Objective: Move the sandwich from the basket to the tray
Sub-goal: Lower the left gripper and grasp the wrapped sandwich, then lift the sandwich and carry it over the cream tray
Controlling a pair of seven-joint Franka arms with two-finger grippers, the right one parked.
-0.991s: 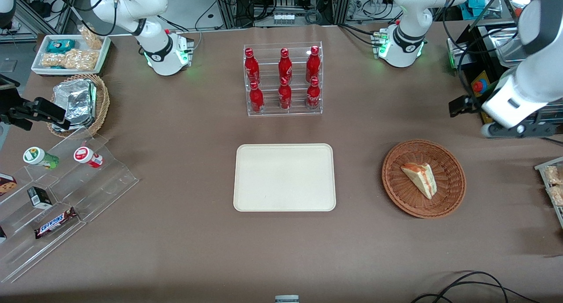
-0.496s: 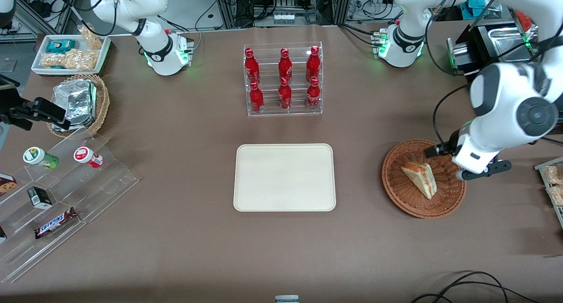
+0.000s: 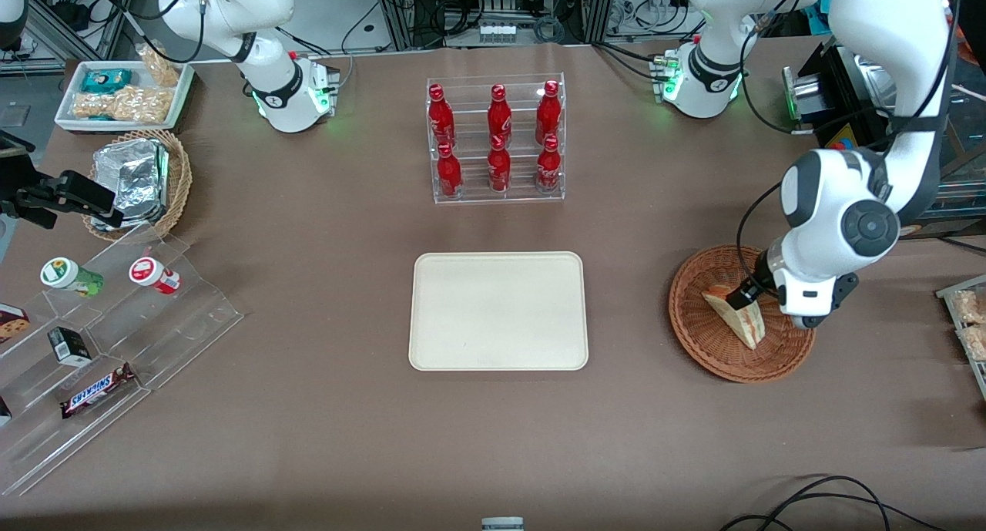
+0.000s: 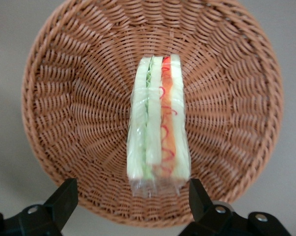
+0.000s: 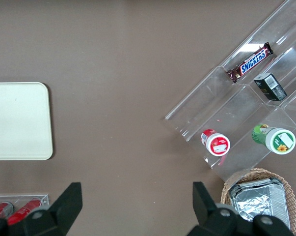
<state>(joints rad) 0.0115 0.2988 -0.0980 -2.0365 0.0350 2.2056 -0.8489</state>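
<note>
Left wrist view: the wrapped sandwich (image 4: 158, 125) shows pale bread, green and red-orange layers, lying lengthwise in the basket (image 4: 64, 113); the gripper (image 4: 133, 204) hangs open above it.

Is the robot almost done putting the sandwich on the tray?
Not yet. The sandwich lies in the basket, and the tray has nothing on it. Right now the gripper is coming down toward the sandwich, fingers open but still well above it. Left to do: close on it, lift it, carry it to the tray and let go.
</note>
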